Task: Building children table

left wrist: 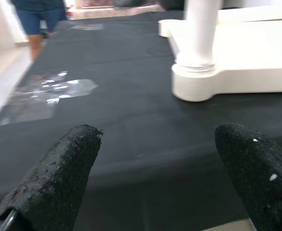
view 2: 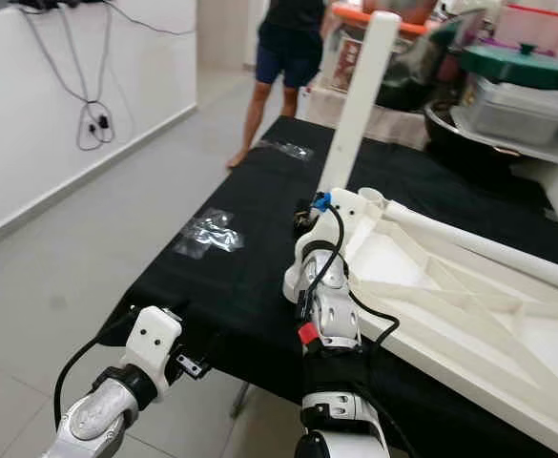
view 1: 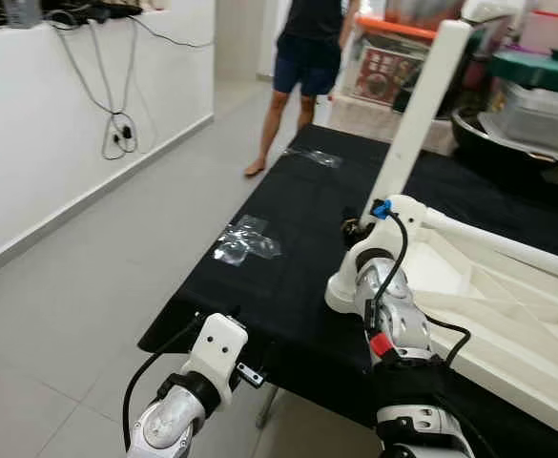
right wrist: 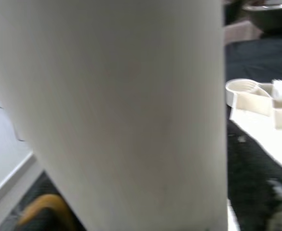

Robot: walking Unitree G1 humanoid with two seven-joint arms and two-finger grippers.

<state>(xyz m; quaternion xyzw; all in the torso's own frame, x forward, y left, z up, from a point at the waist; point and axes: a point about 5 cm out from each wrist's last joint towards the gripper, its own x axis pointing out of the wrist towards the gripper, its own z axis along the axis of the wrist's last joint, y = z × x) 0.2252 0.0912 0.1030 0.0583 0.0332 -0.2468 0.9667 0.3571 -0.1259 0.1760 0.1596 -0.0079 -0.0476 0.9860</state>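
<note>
Tiled floor and white wall on the left, cluttered shelves behind; low bench under a black cloth (view 1: pixel 298 248) in the middle, a person (view 1: pixel 302 57) standing barefoot at its far end. Left eye view: white tabletop (view 1: pixel 507 315) lying upside down on the cloth, ribbed underside up, over toward the robot's right; one white table leg (view 1: pixel 417 114) standing in the near-left corner socket, long axis close to upright, tipped slightly away toward the far right. Right gripper (view 1: pixel 355 229) hard against the base of that leg; fingers hidden behind the wrist, grip cannot be judged. Left gripper (view 1: pixel 245 372) low at the cloth's near edge, well apart from the leg, leg lying forward and to its right. Crumpled clear plastic (view 1: pixel 245 240) on the cloth between the two. Right eye view: same layout; a second loose leg (view 2: pixel 479 243) lying flat along the tabletop's far rim. Left wrist view: both black fingertips (left wrist: pixel 59 178) spread wide, nothing between them; corner socket and leg base straight ahead across bare cloth. Right wrist view: leg surface pressed close to the lens, a further corner socket (right wrist: pixel 244 89) beyond. Judgement: right arm clearly nearer; seating likely depends on keeping the leg's axis in line with the socket.
</note>
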